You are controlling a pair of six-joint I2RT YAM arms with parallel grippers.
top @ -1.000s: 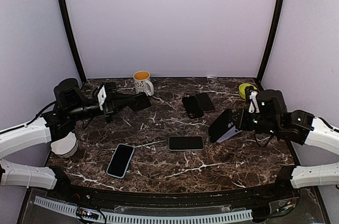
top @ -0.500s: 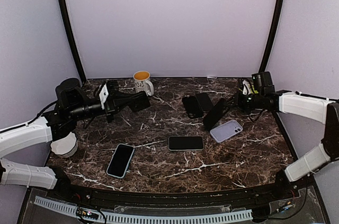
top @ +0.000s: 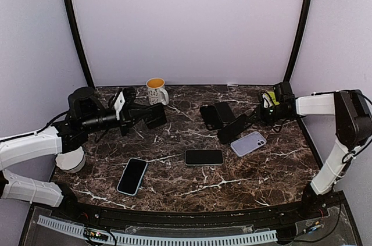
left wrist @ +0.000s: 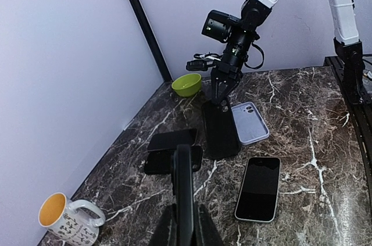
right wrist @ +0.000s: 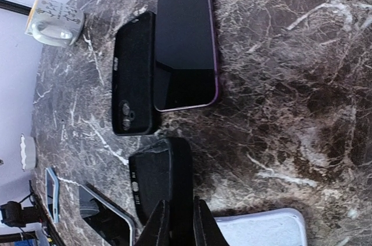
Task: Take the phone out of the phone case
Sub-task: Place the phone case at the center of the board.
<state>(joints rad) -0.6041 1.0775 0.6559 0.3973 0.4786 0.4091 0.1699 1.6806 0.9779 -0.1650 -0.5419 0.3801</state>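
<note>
white-shelled left arm and right arm, black joints, black wrist housings, black cables, black jaws

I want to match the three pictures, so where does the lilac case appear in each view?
Top external: lilac case lies right of centre, at middle height.
Left wrist: just right of centre, at about middle height.
Right wrist: only a pale strip at the bottom edge, right of centre.
Shared landmark: the mug, seen bottom left and top left.

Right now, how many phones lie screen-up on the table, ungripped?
3: blue-cased phone front left, centre phone, purple-edged phone at the back. None seems hidden.
</note>
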